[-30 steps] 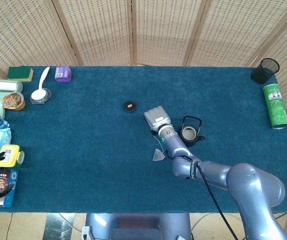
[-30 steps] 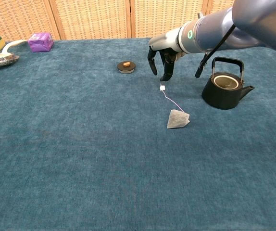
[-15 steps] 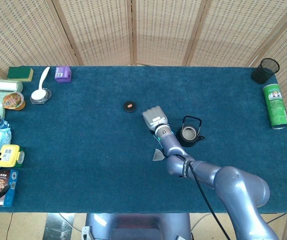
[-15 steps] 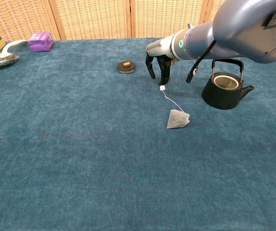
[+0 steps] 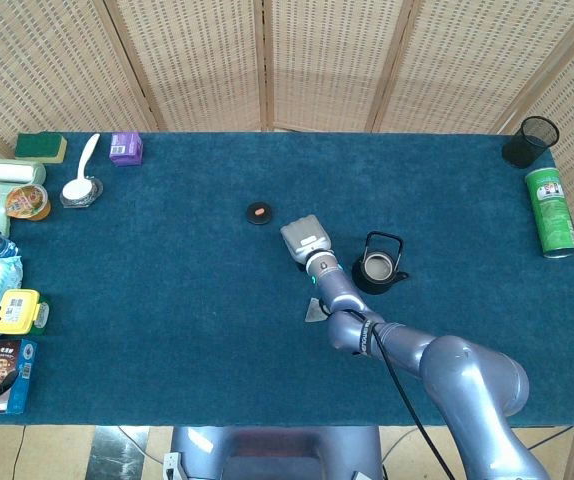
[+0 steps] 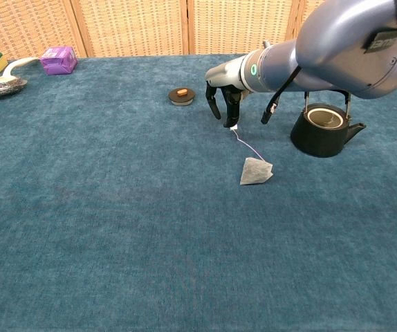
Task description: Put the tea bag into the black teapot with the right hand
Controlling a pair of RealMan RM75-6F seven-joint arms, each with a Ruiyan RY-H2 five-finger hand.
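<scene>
Behind the blue-carpeted surface (image 6: 81, 228) stand woven screens (image 5: 187, 60). The black teapot (image 6: 323, 129) sits open, its lid (image 6: 181, 95) well apart. The tea bag (image 6: 256, 171) lies flat between them. My right hand (image 6: 223, 93) is low, fingers only slightly open, at the string's paper tag (image 6: 233, 126). I judge the tag could slip from my fingertips, or the bag could swing and miss the teapot's mouth.

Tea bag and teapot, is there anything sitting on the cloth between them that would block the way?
Nothing visible does. The tea bag lies on bare blue cloth, and the stretch between it and the teapot holds only cloth. The teapot's mouth is uncovered; its lid sits off to the other side. The right hand is down by the string's tag.
</scene>
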